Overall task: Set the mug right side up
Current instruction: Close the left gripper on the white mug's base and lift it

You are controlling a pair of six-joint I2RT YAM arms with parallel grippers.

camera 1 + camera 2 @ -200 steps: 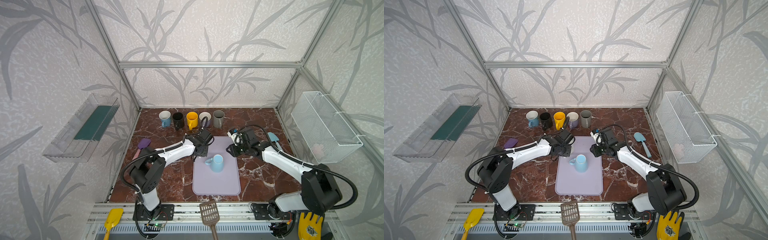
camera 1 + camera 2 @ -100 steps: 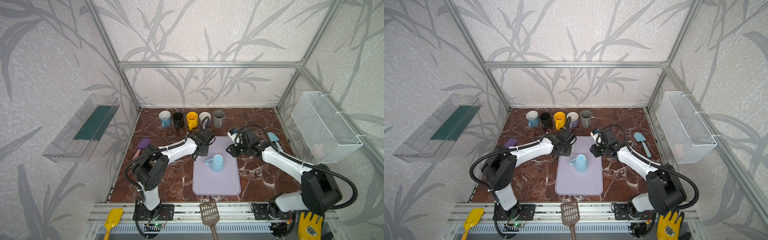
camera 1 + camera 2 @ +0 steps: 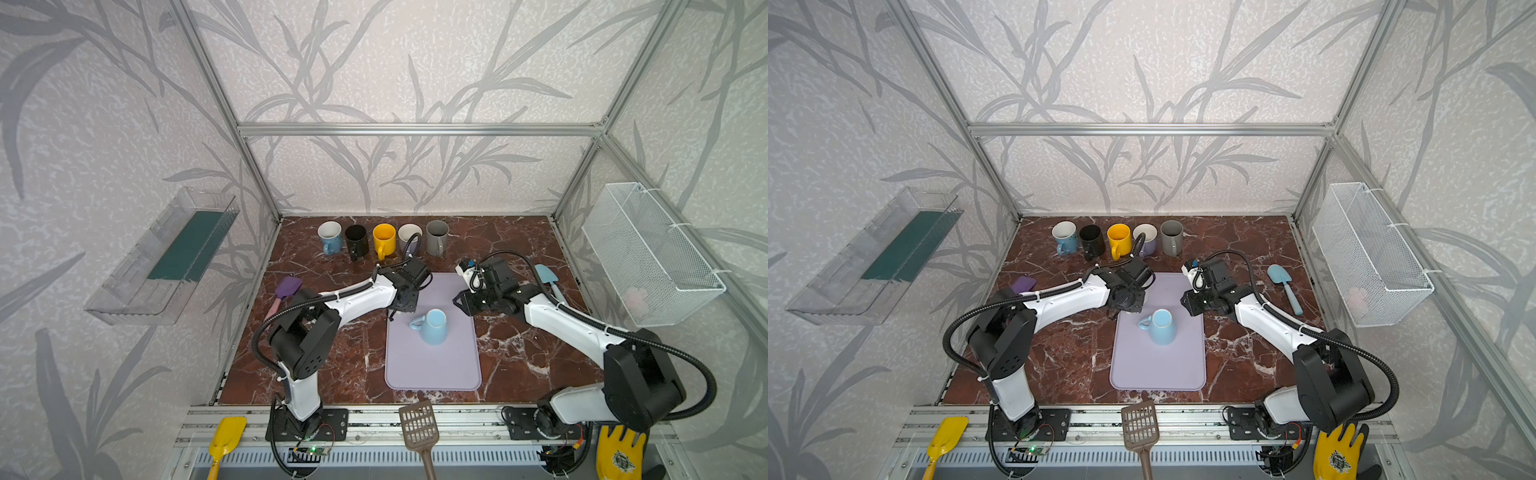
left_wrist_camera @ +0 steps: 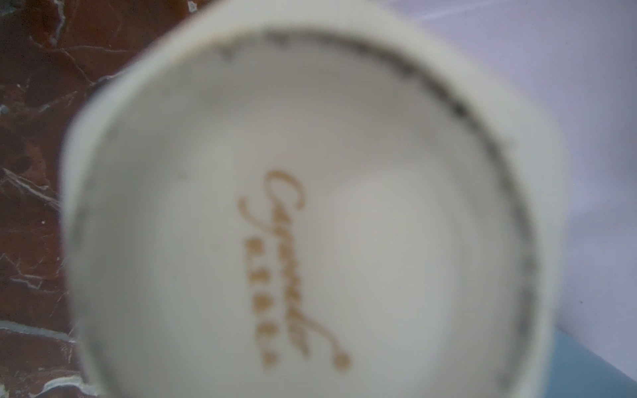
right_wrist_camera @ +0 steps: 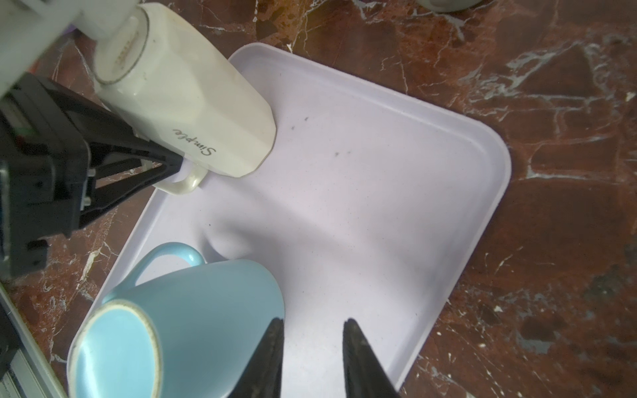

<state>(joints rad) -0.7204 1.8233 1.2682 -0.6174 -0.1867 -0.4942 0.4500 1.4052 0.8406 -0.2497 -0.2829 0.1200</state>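
Change: your left pincer (image 5: 174, 167) has narrowed onto the handle of the cream mug (image 5: 193, 103).
Cream mug: upside down on a corner of the lilac tray (image 5: 379, 206), handle gripped.
Your right pincer (image 5: 313, 324): jaws apart, empty, beside the inverted blue mug (image 5: 193, 310).

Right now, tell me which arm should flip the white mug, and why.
Left. The left gripper pinches the handle of the white mug at the corner of the mat. The right gripper hangs open and empty beside the blue mug.
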